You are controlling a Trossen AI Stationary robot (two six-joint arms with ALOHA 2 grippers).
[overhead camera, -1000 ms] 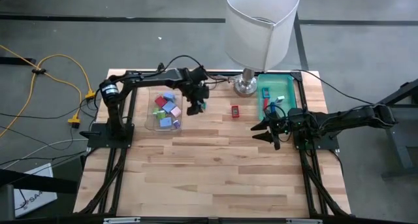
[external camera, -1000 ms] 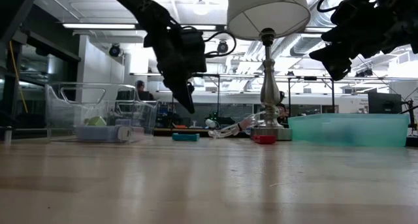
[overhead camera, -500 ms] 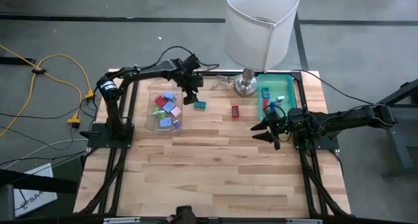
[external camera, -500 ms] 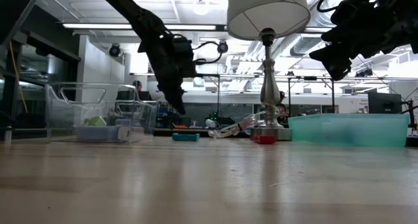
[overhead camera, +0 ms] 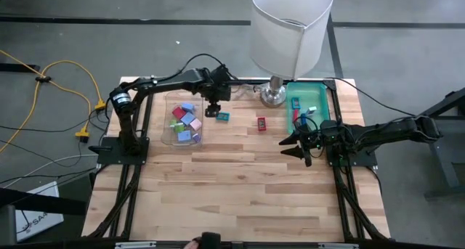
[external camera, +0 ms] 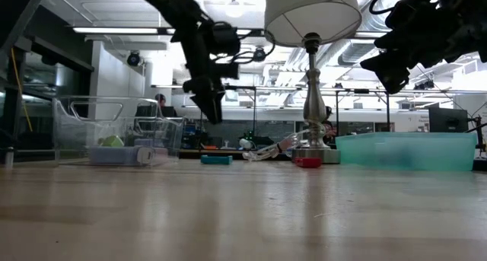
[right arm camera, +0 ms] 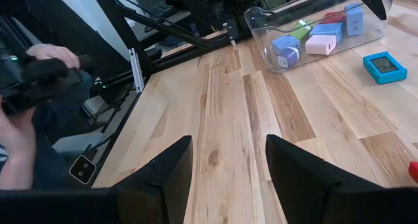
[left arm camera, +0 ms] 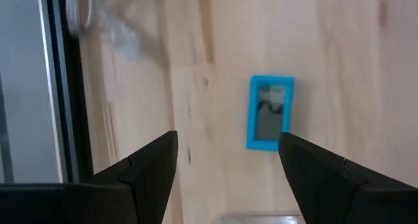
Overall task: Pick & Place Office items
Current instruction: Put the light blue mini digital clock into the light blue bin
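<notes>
Hovering above the teal piece (overhead camera: 223, 117) on the bench (overhead camera: 240, 184), left hand (overhead camera: 212, 109) is spread (empty); right hand (overhead camera: 296, 143) likewise spread.

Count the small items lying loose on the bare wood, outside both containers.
2. A teal piece lies just right of the clear bin, below the left gripper; a red piece lies in front of the lamp base. None seems hidden.
</notes>
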